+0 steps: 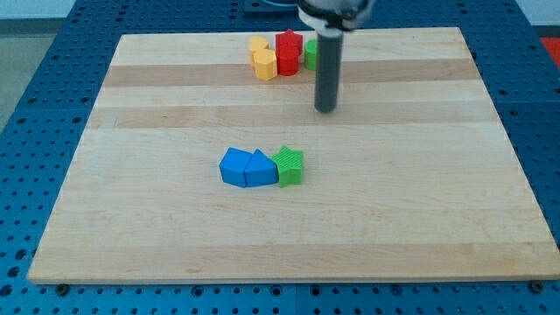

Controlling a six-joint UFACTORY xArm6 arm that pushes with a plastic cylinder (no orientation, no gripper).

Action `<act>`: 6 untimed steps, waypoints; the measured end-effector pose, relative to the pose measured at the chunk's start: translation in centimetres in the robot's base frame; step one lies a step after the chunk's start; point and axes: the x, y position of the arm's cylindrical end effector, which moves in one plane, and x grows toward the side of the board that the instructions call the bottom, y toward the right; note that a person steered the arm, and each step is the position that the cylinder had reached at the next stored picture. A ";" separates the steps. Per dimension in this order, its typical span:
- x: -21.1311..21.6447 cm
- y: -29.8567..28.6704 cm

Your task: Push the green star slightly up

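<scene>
Green star (290,166) upright, touching blue blocks (247,168)

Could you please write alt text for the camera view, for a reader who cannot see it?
A green star sits mid-board on a wooden table, touching two blue blocks on its left. My tip rests above and right of the star, apart from it. Yellow blocks, red blocks and a partly hidden green block cluster at the view's top.

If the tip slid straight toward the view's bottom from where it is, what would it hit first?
Probably nothing. My tip sits above and right of the green star, so a straight line down likely passes just right of it, though depth makes that margin uncertain.
</scene>
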 end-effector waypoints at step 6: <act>11.4 -4.9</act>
